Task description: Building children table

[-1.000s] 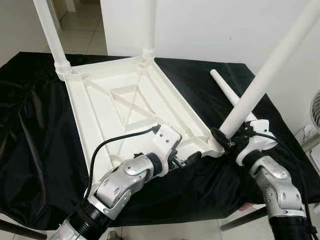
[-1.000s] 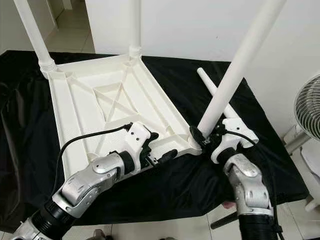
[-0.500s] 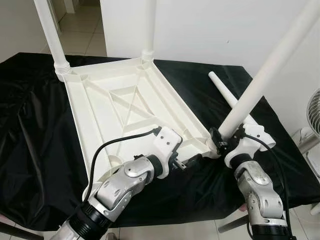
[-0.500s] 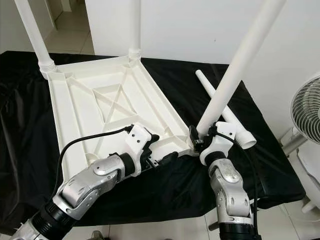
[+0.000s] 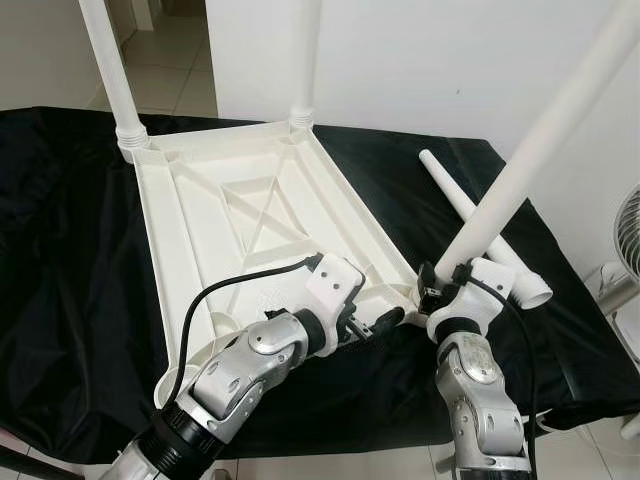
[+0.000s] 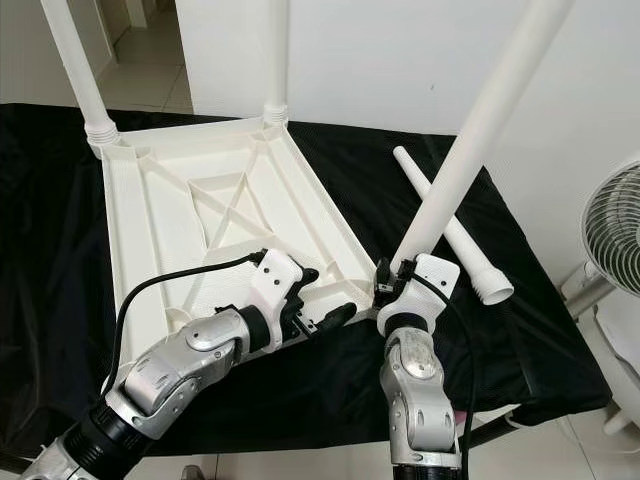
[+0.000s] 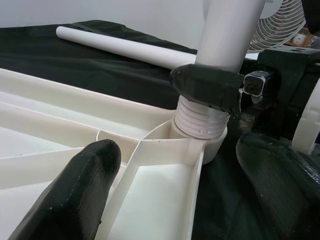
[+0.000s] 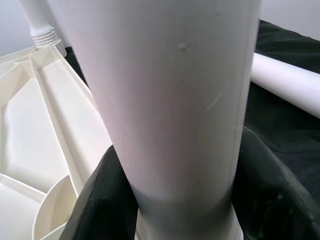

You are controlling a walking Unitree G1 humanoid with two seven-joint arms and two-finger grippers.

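Observation:
A white plastic tabletop (image 5: 200, 230) lies upside down on a black cloth. Two white legs (image 5: 105, 60) (image 5: 305, 50) stand upright in its far corners. My right gripper (image 5: 440, 285) is shut on a third leg (image 5: 530, 160) just above its threaded end (image 7: 200, 117). That leg leans to the right, and its end sits in the near right corner socket (image 7: 210, 145). My left gripper (image 6: 322, 300) is open at the near rim beside that corner, with one finger (image 7: 75, 200) inside the tabletop and the other outside. A fourth leg (image 5: 480, 225) lies loose on the cloth to the right.
The black cloth (image 5: 60, 250) covers the whole work table, and its near edge runs just behind my forearms. A white fan (image 6: 615, 215) stands on the floor at the right. A white wall (image 5: 420, 60) rises behind the table.
My right forearm has swung in to the left and now stands almost under its gripper, which stays shut on the leaning leg at the corner. The left arm has stayed put.

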